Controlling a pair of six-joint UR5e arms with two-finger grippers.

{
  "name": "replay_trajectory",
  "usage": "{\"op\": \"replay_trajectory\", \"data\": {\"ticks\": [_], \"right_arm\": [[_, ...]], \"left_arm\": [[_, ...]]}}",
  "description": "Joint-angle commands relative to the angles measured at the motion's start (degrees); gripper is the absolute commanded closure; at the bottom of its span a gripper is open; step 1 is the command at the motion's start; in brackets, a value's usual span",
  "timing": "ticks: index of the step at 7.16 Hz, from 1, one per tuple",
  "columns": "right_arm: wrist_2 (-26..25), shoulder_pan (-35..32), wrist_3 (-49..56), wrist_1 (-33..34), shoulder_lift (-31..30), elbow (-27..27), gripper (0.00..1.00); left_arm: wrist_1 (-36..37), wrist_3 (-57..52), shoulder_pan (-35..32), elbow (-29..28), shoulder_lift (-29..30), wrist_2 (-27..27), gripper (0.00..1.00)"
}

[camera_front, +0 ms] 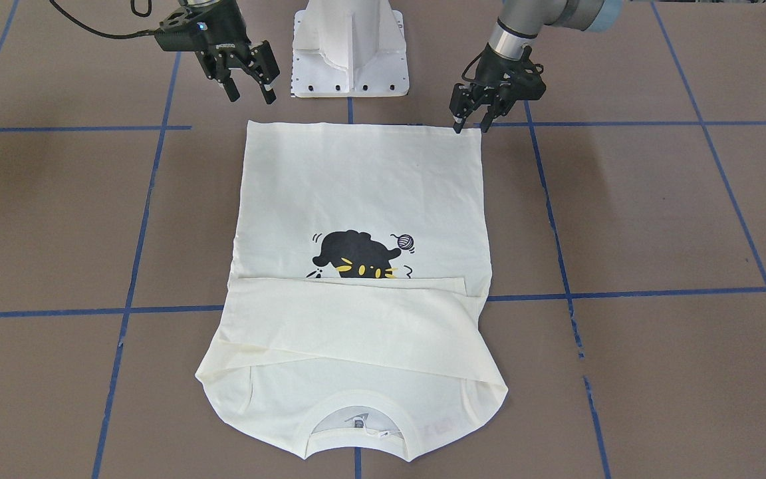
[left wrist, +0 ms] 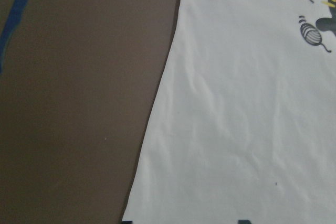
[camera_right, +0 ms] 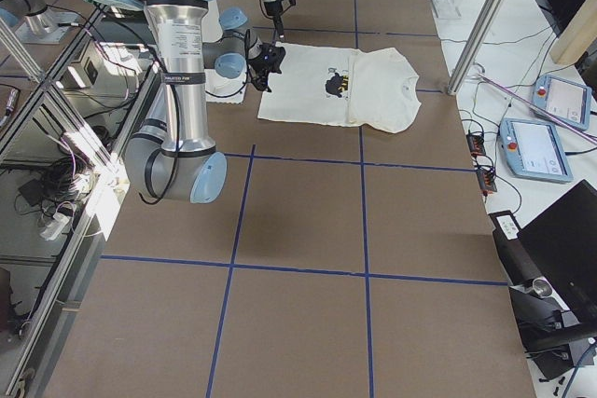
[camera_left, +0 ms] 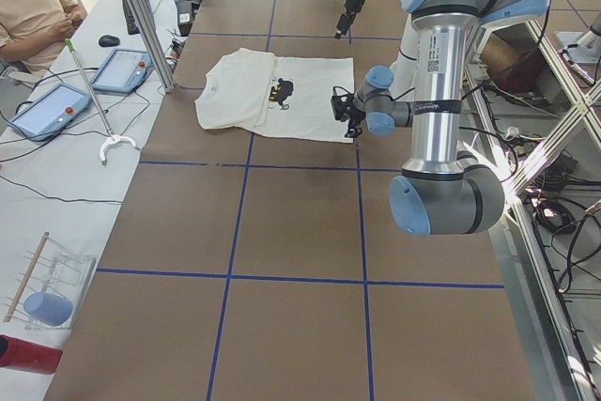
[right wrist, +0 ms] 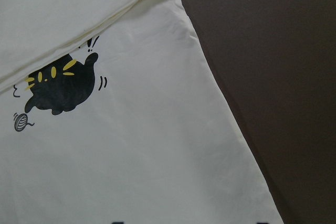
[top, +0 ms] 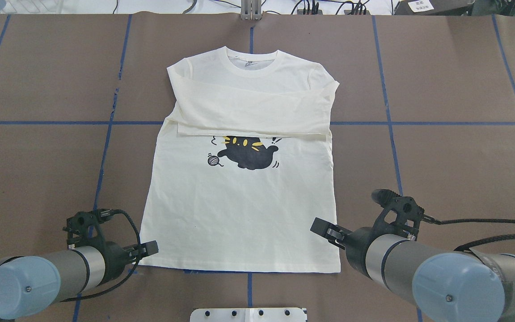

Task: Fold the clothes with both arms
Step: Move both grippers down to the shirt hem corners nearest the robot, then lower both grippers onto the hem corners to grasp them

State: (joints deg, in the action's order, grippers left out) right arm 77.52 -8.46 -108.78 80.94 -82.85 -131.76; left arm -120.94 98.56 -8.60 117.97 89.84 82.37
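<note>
Brown surface (camera_front: 655,219), marked by blue tape lines (camera_front: 622,293). The cream T-shirt (camera_front: 363,186) lay flat at centre of the front-facing view, print up, collar toward the bottom edge and hem toward the top. In the overhead view the right arm (top: 418,268) filled the lower right and the left arm (top: 38,273) the lower left. Sleeves (camera_front: 350,326) were folded across the chest as a band. Right gripper (camera_front: 250,98) hung clear of the upper-left hem corner, jaws spread wide, holding nothing. Left gripper (camera_front: 471,125) sat at the upper-right hem corner, jaws parted, cloth not pinched. The band hid the cat print's (camera_front: 356,256) lower edge. The yarn ball (camera_front: 405,242) sat just beside the cat.
</note>
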Motion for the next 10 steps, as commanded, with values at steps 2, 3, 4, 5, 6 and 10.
{"op": "replay_trajectory", "data": {"ticks": [2, 3, 4, 5, 6, 10], "right_arm": [[-1.1, 0.5, -0.1, 0.0, 0.0, 0.1, 0.11], [-1.1, 0.6, -0.1, 0.0, 0.0, 0.2, 0.11], [-1.1, 0.6, -0.1, 0.0, 0.0, 0.2, 0.1], [-1.1, 0.6, -0.1, 0.0, 0.0, 0.2, 0.1], [-1.1, 0.6, -0.1, 0.0, 0.0, 0.2, 0.1], [-1.5, 0.8, -0.1, 0.0, 0.0, 0.3, 0.1]], "left_arm": [[0.3, 0.2, 0.7, -0.8, -0.1, -0.4, 0.32], [0.3, 0.1, 0.7, -1.9, -0.1, -0.4, 0.32], [0.3, 0.1, 0.7, -2.3, -0.1, -0.4, 0.33], [0.3, 0.1, 0.8, -2.3, 0.0, -0.4, 0.33], [0.3, 0.1, 0.8, -2.3, 0.0, -0.4, 0.38], [0.3, 0.4, 1.3, -2.7, 0.1, -0.4, 0.86]]}}
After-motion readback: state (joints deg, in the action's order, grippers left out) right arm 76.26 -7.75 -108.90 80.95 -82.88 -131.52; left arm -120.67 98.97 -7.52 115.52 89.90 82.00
